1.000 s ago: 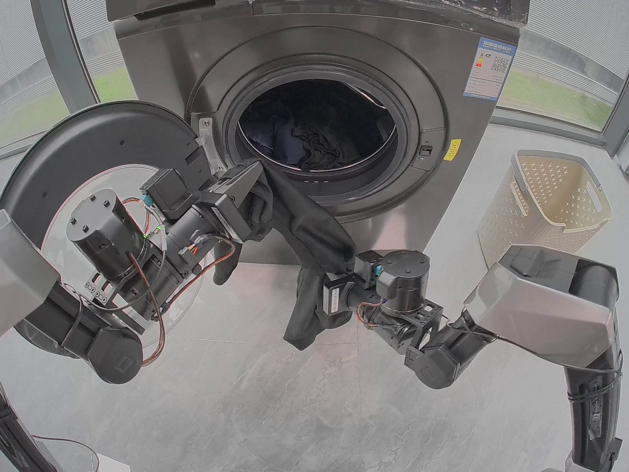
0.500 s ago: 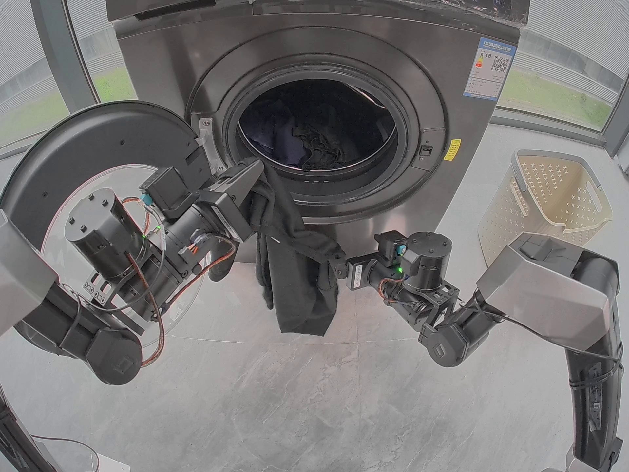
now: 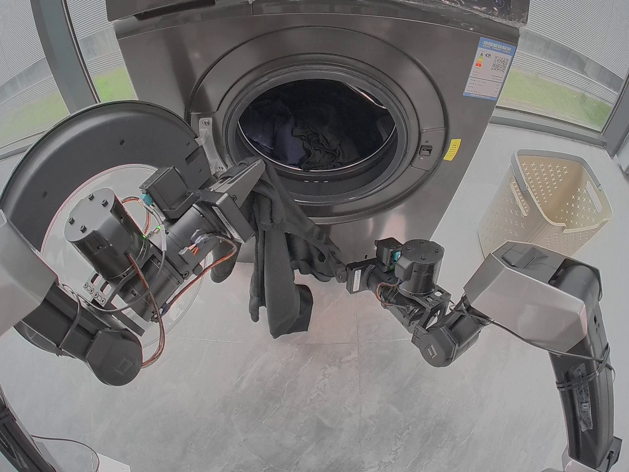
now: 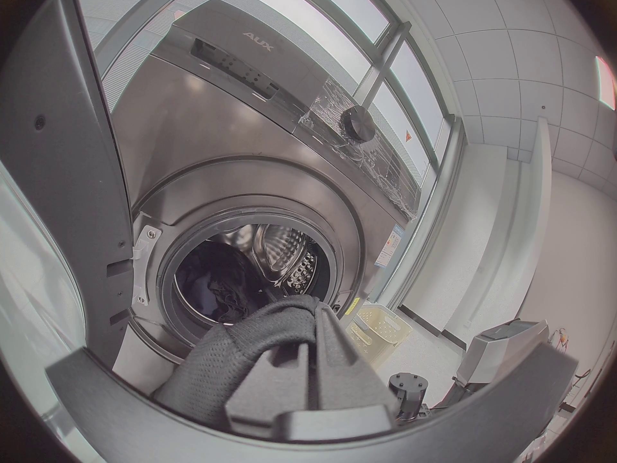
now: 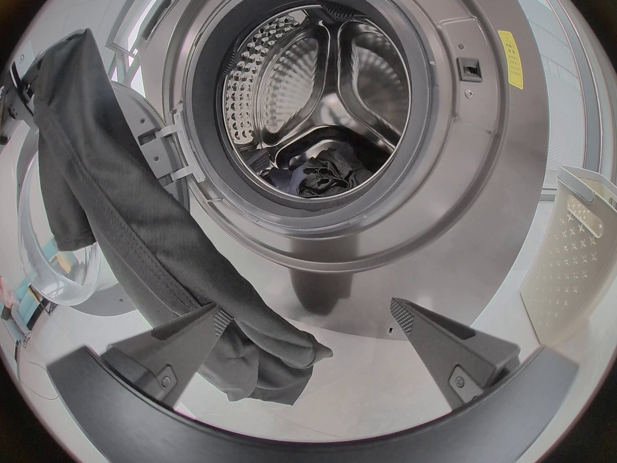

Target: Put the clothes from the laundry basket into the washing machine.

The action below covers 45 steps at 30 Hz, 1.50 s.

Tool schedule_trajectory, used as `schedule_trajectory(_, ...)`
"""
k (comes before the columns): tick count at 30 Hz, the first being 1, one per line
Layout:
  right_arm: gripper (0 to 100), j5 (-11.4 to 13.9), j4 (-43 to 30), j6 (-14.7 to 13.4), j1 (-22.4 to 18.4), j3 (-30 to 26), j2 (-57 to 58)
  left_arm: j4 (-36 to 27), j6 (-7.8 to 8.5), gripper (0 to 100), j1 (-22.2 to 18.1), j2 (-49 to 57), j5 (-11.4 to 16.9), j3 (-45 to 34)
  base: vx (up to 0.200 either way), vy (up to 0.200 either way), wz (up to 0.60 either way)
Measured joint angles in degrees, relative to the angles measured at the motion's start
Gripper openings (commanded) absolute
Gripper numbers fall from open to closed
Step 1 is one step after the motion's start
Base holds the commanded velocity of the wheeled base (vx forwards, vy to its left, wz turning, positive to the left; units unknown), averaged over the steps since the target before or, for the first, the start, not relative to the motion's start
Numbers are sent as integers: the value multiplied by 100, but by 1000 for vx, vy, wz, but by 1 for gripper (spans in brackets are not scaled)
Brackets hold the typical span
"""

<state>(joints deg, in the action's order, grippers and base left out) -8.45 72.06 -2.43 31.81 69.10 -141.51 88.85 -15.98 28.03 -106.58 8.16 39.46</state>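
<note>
A dark grey garment (image 3: 282, 257) hangs from my left gripper (image 3: 254, 172), which is shut on its upper end just below and left of the washing machine's round opening (image 3: 318, 126). In the left wrist view the cloth (image 4: 225, 368) bunches over the closed fingers (image 4: 334, 361). My right gripper (image 3: 339, 270) is at the garment's right side with its jaws wide apart. In the right wrist view, the garment (image 5: 128, 213) hangs behind one finger while the other finger (image 5: 443, 342) is bare. Dark clothes (image 5: 324, 172) lie inside the drum.
The washer door (image 3: 85, 145) stands swung open to the left, behind my left arm. A cream laundry basket (image 3: 547, 198) leans on the floor to the right of the machine, and no clothes show in it. Grey tiled floor (image 3: 295, 394) spreads in front.
My right gripper moved a little toward the machine. The garment, stretched down toward it a second ago, now hangs slack under my left gripper with its lower end folded up.
</note>
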Motion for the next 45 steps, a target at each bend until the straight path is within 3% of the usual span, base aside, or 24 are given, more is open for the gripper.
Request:
schedule_trajectory(21, 100, 68, -16, 40, 94, 714, -828, 9, 0, 0, 15, 16, -69, 26, 0, 0, 0)
schedule_trajectory(33, 100, 156, -2, 46, 206, 1580, -1095, 9, 0, 0, 13, 20, -69, 15, 0, 0, 0)
schedule_trajectory(45, 100, 169, 145, 101, -55, 1337, -907, 9, 0, 0, -22, 20, -68, 15, 0, 0, 0)
